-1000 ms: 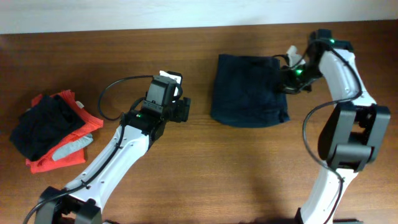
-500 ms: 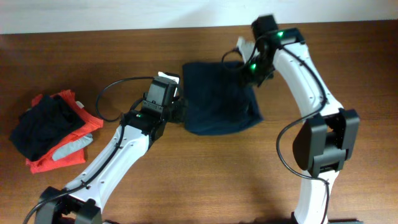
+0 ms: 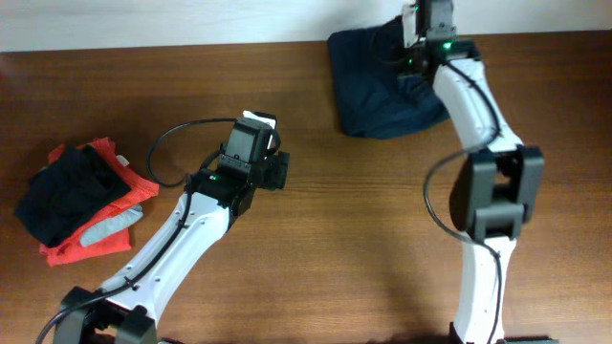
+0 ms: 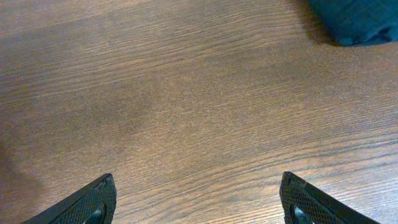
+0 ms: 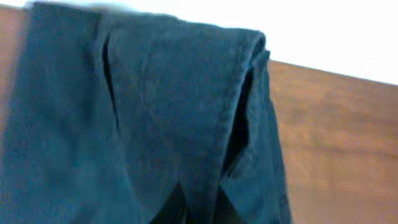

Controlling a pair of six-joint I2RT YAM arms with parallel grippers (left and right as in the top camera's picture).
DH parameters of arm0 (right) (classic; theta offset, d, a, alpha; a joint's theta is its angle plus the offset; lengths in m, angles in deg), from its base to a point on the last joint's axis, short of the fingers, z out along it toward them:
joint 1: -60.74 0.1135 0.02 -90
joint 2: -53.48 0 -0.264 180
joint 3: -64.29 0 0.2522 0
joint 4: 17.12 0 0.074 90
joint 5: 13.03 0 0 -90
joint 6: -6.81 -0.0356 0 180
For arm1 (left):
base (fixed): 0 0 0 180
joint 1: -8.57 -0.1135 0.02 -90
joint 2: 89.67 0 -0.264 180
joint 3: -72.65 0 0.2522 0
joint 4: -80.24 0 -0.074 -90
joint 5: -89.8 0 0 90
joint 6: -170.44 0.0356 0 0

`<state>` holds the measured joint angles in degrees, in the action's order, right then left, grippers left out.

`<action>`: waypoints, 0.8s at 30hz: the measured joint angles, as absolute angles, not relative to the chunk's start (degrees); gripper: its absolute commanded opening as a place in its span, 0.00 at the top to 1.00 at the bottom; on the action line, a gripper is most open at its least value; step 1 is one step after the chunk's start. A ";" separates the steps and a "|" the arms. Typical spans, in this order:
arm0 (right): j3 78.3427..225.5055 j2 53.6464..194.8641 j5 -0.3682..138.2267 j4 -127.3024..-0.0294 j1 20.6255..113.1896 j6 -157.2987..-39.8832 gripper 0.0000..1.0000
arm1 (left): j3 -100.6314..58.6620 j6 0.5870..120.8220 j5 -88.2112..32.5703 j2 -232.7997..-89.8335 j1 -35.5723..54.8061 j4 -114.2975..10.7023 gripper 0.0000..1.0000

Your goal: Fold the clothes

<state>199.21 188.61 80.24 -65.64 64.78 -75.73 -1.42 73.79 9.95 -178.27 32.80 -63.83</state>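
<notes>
The dark navy-blue garment [image 3: 378, 81] lies folded at the table's far edge, right of centre. My right gripper [image 3: 413, 59] is at its right side, shut on a fold of its fabric. In the right wrist view the garment [image 5: 155, 118] fills the left two-thirds of the frame, with a seamed fold running down it. My left gripper [image 3: 277, 172] is open and empty over bare wood at the table's middle. In the left wrist view its fingertips [image 4: 198, 205] sit wide apart, and a corner of the garment [image 4: 360, 22] shows at the top right.
A pile of a black garment [image 3: 67, 191] on red-orange and grey folded garments [image 3: 105, 234] lies at the left edge of the wooden table [image 3: 335, 248]. The table's far edge meets a white wall.
My right gripper has dragged the navy garment from right of centre leftward, then out to the far edge. The left arm has not moved.
</notes>
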 measured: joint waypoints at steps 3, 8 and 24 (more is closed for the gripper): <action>199.10 193.44 82.08 -61.16 63.73 -76.80 0.90 | -1.42 73.79 9.95 -178.27 32.80 -63.83 0.16; 198.99 195.59 83.19 -56.29 59.77 -78.46 0.85 | -1.42 73.79 9.95 -178.27 32.80 -63.81 0.16; 199.01 195.72 83.37 -56.38 55.27 -79.07 0.08 | -1.42 73.79 9.95 -178.27 32.80 -63.70 0.15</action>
